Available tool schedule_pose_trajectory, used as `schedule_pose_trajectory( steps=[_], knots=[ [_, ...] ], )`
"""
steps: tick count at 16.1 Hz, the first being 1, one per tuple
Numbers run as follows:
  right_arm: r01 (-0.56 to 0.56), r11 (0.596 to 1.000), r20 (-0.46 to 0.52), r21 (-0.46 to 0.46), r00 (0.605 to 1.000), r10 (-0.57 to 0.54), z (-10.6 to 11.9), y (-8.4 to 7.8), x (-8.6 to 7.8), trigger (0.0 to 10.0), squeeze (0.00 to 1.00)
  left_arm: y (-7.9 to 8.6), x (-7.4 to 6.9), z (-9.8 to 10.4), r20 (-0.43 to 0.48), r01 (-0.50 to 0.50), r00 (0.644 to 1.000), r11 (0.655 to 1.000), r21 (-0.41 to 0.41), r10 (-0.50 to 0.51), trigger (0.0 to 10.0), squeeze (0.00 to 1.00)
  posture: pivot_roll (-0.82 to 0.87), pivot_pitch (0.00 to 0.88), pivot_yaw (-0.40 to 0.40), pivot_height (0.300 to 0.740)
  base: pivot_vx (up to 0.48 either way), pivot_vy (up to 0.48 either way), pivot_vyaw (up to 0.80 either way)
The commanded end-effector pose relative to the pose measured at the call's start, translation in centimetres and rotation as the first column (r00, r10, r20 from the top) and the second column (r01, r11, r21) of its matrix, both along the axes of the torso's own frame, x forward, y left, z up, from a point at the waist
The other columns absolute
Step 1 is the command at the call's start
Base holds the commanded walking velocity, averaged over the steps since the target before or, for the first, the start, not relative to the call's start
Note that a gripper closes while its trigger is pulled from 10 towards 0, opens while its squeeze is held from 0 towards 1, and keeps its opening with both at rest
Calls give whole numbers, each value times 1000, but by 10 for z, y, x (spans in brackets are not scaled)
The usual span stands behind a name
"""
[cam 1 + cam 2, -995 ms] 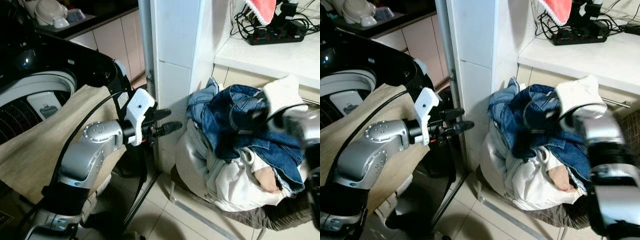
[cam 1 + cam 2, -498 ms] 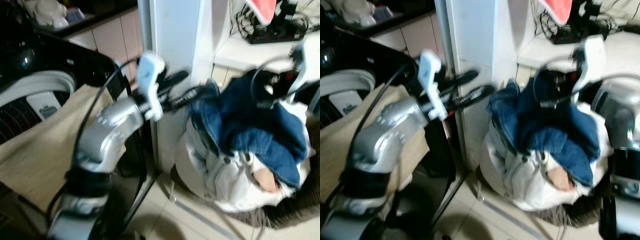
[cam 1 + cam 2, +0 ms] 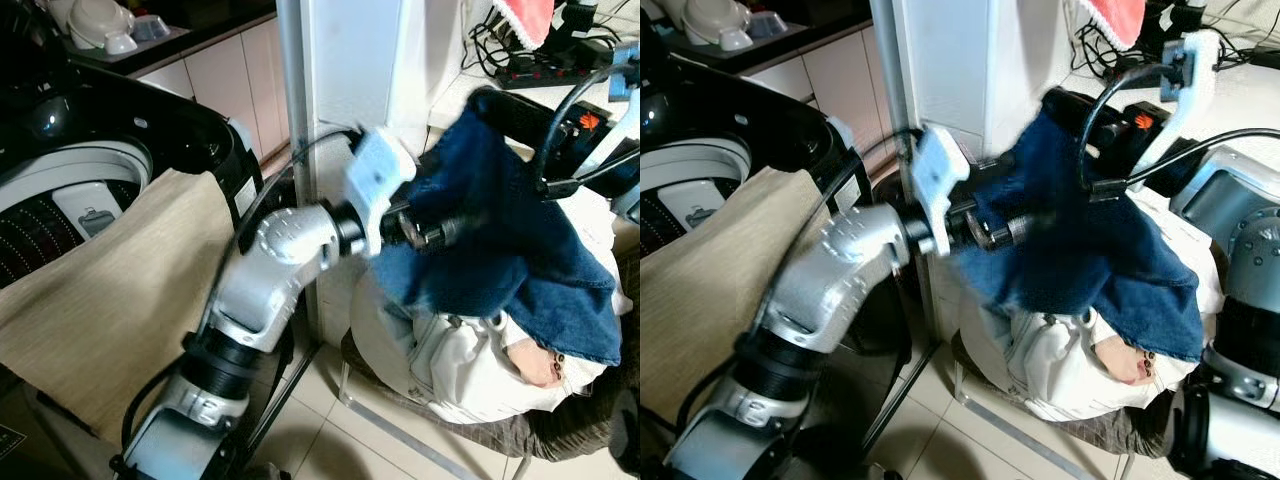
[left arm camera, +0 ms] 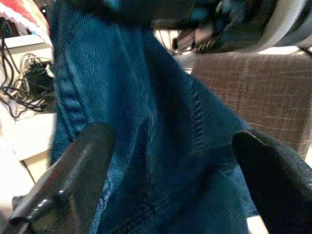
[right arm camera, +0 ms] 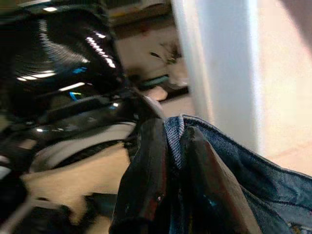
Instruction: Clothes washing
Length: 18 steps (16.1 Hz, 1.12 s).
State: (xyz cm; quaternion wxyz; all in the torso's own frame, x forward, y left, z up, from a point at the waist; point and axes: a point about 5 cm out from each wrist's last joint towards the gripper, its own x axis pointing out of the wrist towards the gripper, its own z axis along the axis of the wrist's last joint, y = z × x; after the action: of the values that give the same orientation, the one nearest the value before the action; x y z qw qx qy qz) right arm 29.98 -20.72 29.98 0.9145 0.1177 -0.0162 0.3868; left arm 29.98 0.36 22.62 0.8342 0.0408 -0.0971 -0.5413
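Right gripper (image 5: pixel 170 161) clenched on the hem of the blue jeans (image 3: pixel 510 250), lifted above the pile of clothes (image 3: pixel 470 360) on the chair. Left gripper (image 4: pixel 170 161) spread wide, pressed against the hanging denim.

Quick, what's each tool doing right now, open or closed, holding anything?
Left tool: open, fingers either side of the blue jeans.
Right tool: closed on the jeans' edge.

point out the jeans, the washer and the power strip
jeans (image 3: pixel 500 200), left eye view, on the hanging denim's middle
washer (image 3: pixel 60 185), left eye view, on its white rim
power strip (image 3: pixel 545 68), left eye view, on its black body
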Motion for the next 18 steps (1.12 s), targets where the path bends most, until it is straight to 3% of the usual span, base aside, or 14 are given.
schedule_pose_trajectory(
  steps=[1, 5, 6, 7, 10, 11, 12, 13, 15, 16, 18],
  knots=[
    [-30, 999, 42, 17, 999, 29, 11, 3, -7, 0, 0, 0, 2, -1, 22, -27, 999, 1000, 2, 27, 10000, 0, -131, 0, 55, 740, 0, 0, 0],
    [-69, 997, 38, 25, 997, 68, 10, 12, -12, 0, 0, -2, 10, -6, 39, -120, 992, 993, 10, 120, 10000, 0, -133, 0, 55, 740, 0, 0, 0],
    [-68, 997, 35, 22, 997, 67, 10, 12, -13, 0, 0, -1, 13, -6, 28, -150, 988, 989, -2, 150, 196, 0, -134, 0, 56, 740, 0, 0, 0],
    [-67, 997, 32, 22, 997, 66, 10, 12, -13, 0, 0, 2, 16, -5, 24, -177, 984, 984, -13, 177, 0, 0, -135, 0, 57, 740, 0, 0, 0],
    [-62, 998, 31, 26, 998, 62, 10, 12, -14, 0, 0, 8, 21, -3, 39, -226, 973, 974, -21, 227, 0, 0, -136, 0, 59, 740, 0, 0, 0],
    [-54, 998, 27, 23, 998, 54, 9, 11, -14, 0, 0, 15, 17, 2, 36, -191, 981, 979, -66, 193, 0, 0, -137, 0, 62, 740, 0, 0, 0],
    [-52, 998, 25, 22, 998, 51, 9, 10, -14, 0, 0, 18, 13, 5, 17, -142, 989, 985, -97, 144, 10000, 0, -137, 0, 62, 740, 0, 0, 0],
    [-48, 999, 23, 19, 999, 48, 8, 10, -14, 0, 0, 27, 8, 6, 2, -89, 996, 987, -131, 90, 10000, 0, -137, 0, 62, 740, 0, 0, 0],
    [-45, 999, 18, 14, 999, 45, 7, 9, -15, 0, 0, 44, 7, 5, -7, -76, 997, 985, -155, 76, 10000, 0, -135, 0, 58, 740, 0, 0, 0],
    [-46, 999, 16, 12, 999, 46, 7, 10, -15, 0, 0, 52, 7, 8, 0, -73, 997, 981, -182, 74, 10000, 1000, -132, 0, 53, 740, 0, 0, 0],
    [-46, 999, 20, 8, 999, 46, 7, 12, -14, 0, 0, 61, 10, 13, 3, -76, 997, 977, -201, 78, 10000, 1000, -130, 0, 53, 740, 0, 0, 0]
  ],
)
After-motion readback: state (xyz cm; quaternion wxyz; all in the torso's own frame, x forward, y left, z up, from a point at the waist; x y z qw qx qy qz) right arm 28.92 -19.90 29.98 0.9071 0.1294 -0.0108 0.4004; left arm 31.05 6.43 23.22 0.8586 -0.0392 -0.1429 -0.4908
